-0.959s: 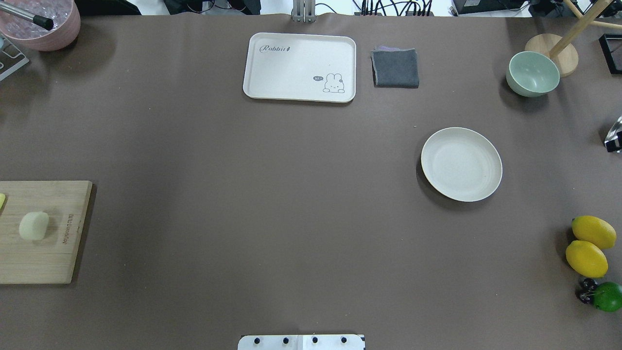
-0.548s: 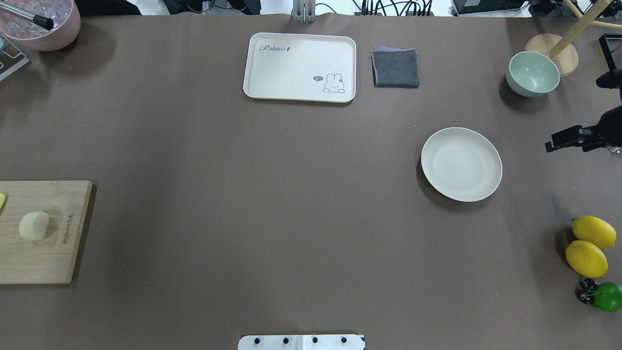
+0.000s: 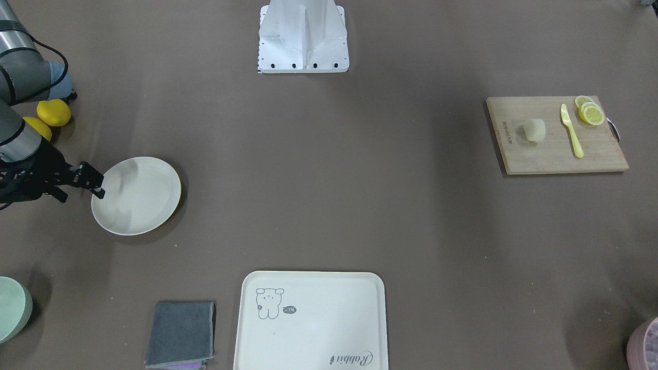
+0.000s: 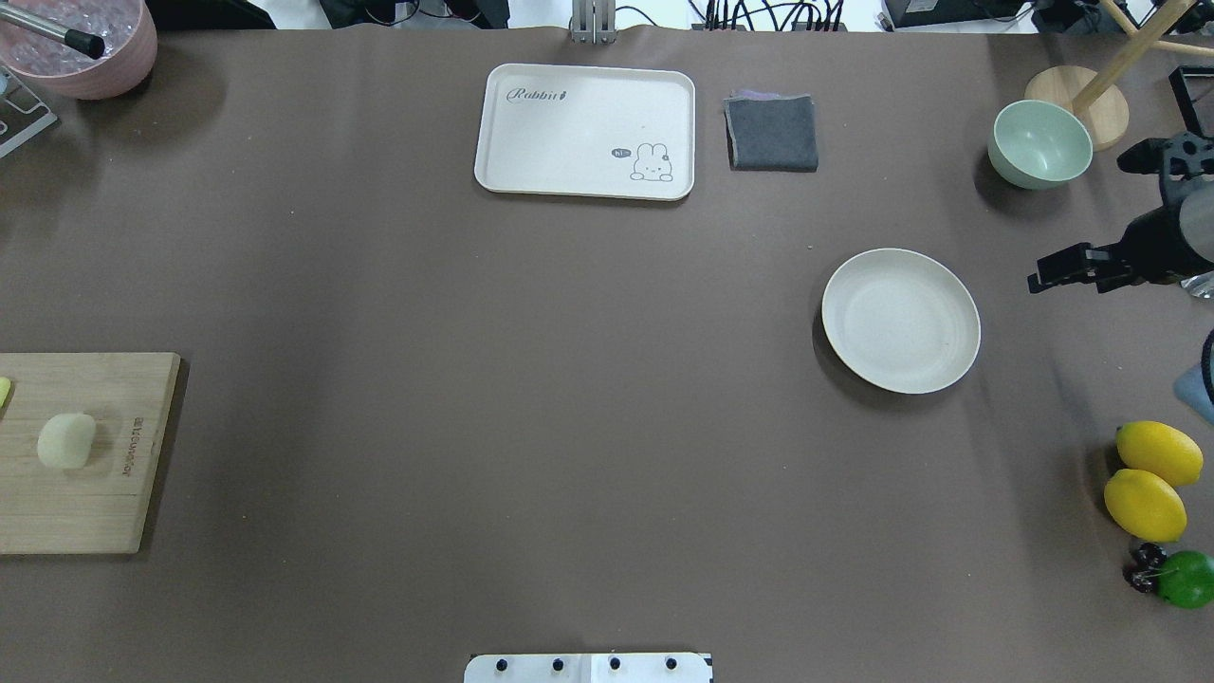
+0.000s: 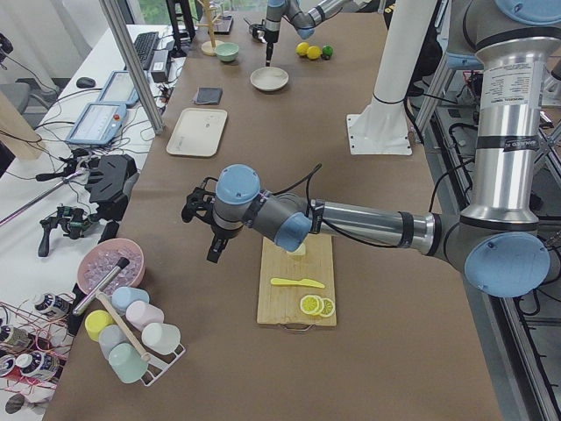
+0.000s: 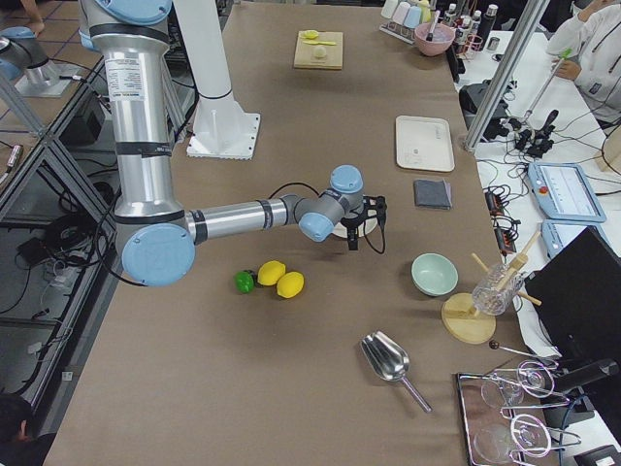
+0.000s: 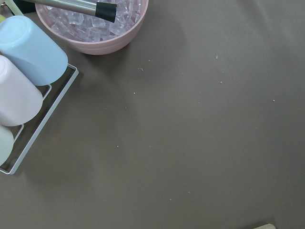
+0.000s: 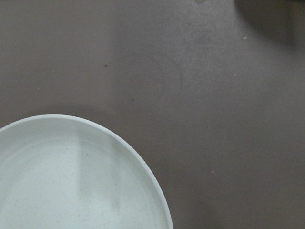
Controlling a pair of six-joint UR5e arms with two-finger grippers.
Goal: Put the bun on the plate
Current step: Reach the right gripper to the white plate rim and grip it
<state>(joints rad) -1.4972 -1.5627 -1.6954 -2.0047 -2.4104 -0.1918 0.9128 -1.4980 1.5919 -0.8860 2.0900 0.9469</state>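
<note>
If squeezed too hard, could squash; if held loose, could drop on the long way over the tabletop (image 4: 569,379). Nearest, soft-looking, smooth, pillow-shaped bun (image 4: 65,441) on flat wooden board (image 4: 85,503); left end effector (image 5: 213,254) close by, spread. Farther, round, shallow plate (image 4: 900,321), well apart; right end effector (image 4: 1041,270) beside it, spread.

You have a cream tray (image 4: 583,131) just beside a folded grey cloth (image 4: 772,133), a green bowl (image 4: 1039,144), two lemons (image 4: 1145,505) by a lime (image 4: 1186,579), a wooden board (image 3: 555,149) bearing a yellow knife (image 3: 571,130) and lemon slices (image 3: 590,112), and a pink ice bowl (image 4: 81,43).
</note>
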